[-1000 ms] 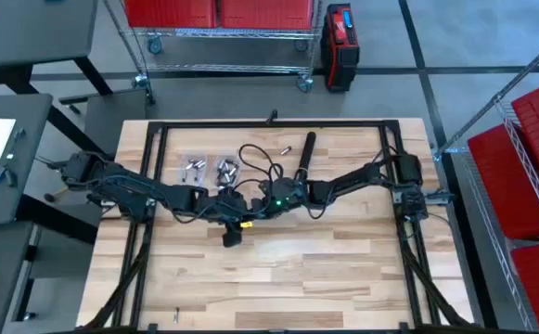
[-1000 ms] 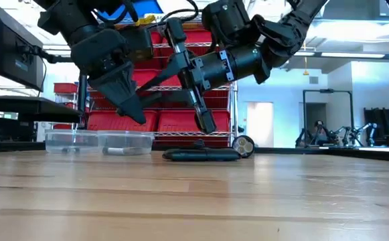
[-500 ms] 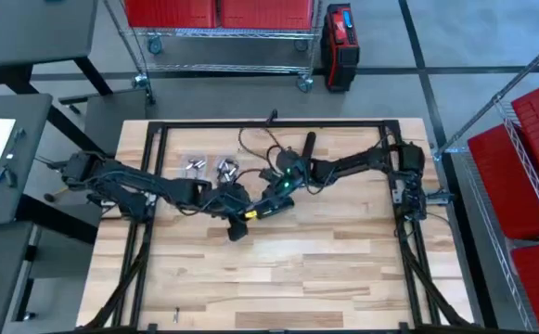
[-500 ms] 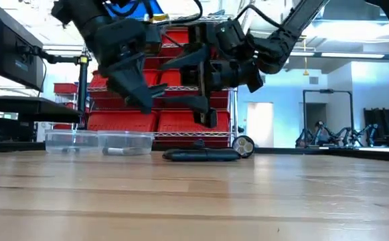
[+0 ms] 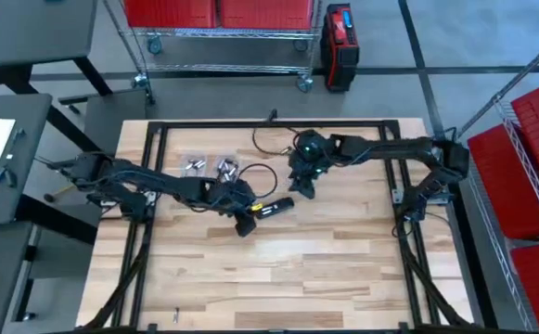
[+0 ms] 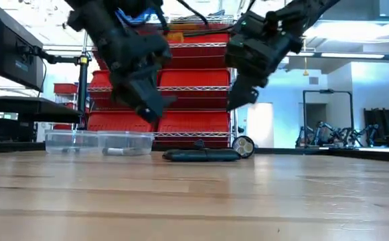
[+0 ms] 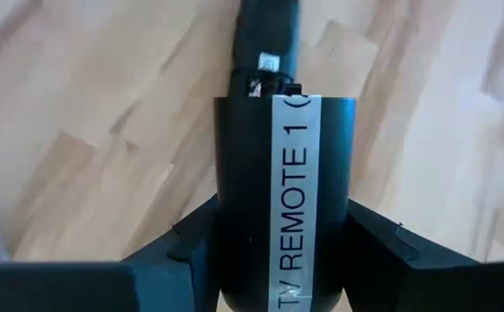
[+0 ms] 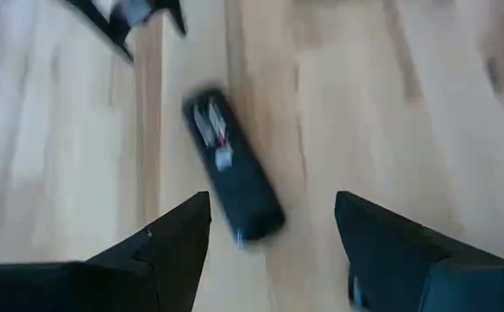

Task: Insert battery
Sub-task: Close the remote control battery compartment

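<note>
A black piece with a white label reading TV REMOTE 1 [image 7: 288, 199] sits in my left gripper [image 5: 246, 223], which is shut on it above mid-table. Just beyond and below it, a black remote [image 8: 232, 165] lies on the wood with its battery compartment [image 7: 260, 69] open. What is inside the compartment I cannot tell. Small grey batteries [image 5: 224, 169] lie in two clear trays at the back left. My right gripper [image 8: 271, 195] hangs open and empty, above and to the far right of the remote [image 5: 283, 202]. My left gripper pinches the labelled piece by its two long sides [image 7: 230, 243], one finger on each. The piece runs forward along the fingers, label up. The fingers slant down toward the table's right [image 6: 155, 112]. The piece is held clear of the table.
Black cables [image 5: 260, 158] loop on the wood between the trays [image 6: 100, 140] and the right arm. A black frame rail [image 5: 158, 213] runs along each side of the table. The near half of the tabletop [image 5: 278, 278] is bare wood.
My right gripper has drawn away from my left gripper, going toward the table's right and far edges and a little up, and has turned as it went. This has uncovered the remote. My left gripper has shifted a little toward the table's right with the labelled piece.
</note>
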`<state>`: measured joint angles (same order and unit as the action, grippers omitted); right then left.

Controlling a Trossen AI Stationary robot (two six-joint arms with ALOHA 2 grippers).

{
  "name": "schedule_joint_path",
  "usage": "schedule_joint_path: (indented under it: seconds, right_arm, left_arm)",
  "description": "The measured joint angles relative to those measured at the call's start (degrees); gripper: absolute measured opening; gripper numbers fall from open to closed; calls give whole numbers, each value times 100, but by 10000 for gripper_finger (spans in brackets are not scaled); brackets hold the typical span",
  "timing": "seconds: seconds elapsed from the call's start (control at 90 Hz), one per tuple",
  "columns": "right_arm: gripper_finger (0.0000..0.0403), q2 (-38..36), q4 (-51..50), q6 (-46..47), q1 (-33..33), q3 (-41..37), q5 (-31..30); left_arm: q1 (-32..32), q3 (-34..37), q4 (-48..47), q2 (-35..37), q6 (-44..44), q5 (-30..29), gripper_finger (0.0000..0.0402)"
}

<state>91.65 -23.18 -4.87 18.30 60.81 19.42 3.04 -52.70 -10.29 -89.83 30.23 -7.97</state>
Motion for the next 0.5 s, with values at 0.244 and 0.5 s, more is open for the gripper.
schedule_joint_path:
  seconds: [0.244,0.5]
  right_arm:
    - [239,51,-490,-255,-80,-6,-35]
    - [239,-284,-1099,-422,-40,-4,-445]
  left_arm:
    - [-53,-1262,-909,-1150,-385,183,157]
    - [-260,-2159,-1832,-1982,-400,165,157]
